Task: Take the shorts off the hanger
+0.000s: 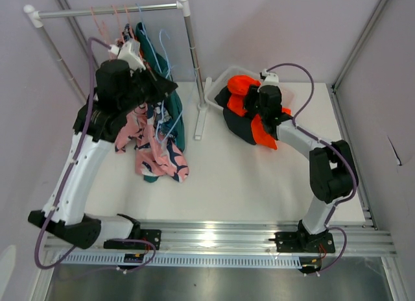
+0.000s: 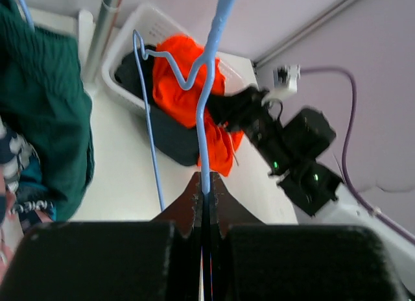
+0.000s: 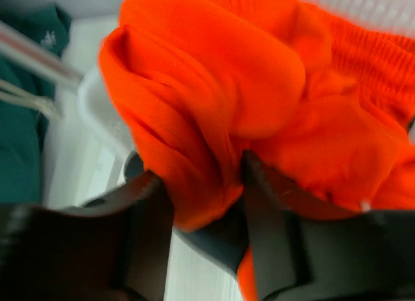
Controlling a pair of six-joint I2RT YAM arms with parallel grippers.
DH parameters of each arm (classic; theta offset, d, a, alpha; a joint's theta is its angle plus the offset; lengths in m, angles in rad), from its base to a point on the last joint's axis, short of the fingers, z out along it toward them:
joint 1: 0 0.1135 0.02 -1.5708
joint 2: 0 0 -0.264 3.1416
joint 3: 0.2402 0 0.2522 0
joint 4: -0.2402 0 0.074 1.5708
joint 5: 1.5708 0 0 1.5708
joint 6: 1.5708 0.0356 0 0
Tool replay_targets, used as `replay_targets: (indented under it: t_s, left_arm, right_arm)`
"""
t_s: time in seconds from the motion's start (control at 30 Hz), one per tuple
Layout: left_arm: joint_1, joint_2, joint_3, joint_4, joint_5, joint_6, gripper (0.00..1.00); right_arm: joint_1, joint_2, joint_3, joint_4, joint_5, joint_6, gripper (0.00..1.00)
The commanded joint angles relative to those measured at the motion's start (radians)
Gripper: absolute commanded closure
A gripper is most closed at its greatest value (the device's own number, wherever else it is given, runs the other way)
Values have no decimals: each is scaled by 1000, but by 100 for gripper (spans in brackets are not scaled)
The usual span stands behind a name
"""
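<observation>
My left gripper (image 1: 163,87) is by the clothes rack, shut on the wire of a light blue hanger (image 2: 206,119); its jaws (image 2: 206,179) pinch the wire. Teal shorts (image 1: 174,113) hang on the rack beside it and show at the left of the left wrist view (image 2: 45,113). Pink shark-print shorts (image 1: 155,152) hang down below my left arm onto the table. My right gripper (image 1: 251,101) is over the white basket (image 1: 213,87), and its jaws (image 3: 204,168) are opening around a fold of the bright orange shorts (image 3: 259,87). Black shorts (image 1: 238,129) lie under the orange ones.
The rack's crossbar (image 1: 107,12) and upright post (image 1: 193,61) stand at the back left, with its white foot (image 1: 201,122) on the table. Several more hangers hang from the bar. Metal frame rails run along the right and near edges.
</observation>
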Motion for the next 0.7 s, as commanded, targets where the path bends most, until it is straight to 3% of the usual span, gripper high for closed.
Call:
replay_targets:
  t_s: [0.0,0.27,0.37,0.67]
  left_arm:
    - [-8,89,148,8,-85,61,100]
    - [9,367,542,-108,-197,106,100]
    - [37,431,644,-141,-216,106,100]
    - [129,565,685,-47,-172,66,100]
  right_arm:
    - [-10,-108,-42,21,-84,116,41]
    - [85,-241,-353,58,-126,117,13]
    - [90,-290,-436,78,-143,133,7]
    - [99,-321,-518,135,-200,128,5]
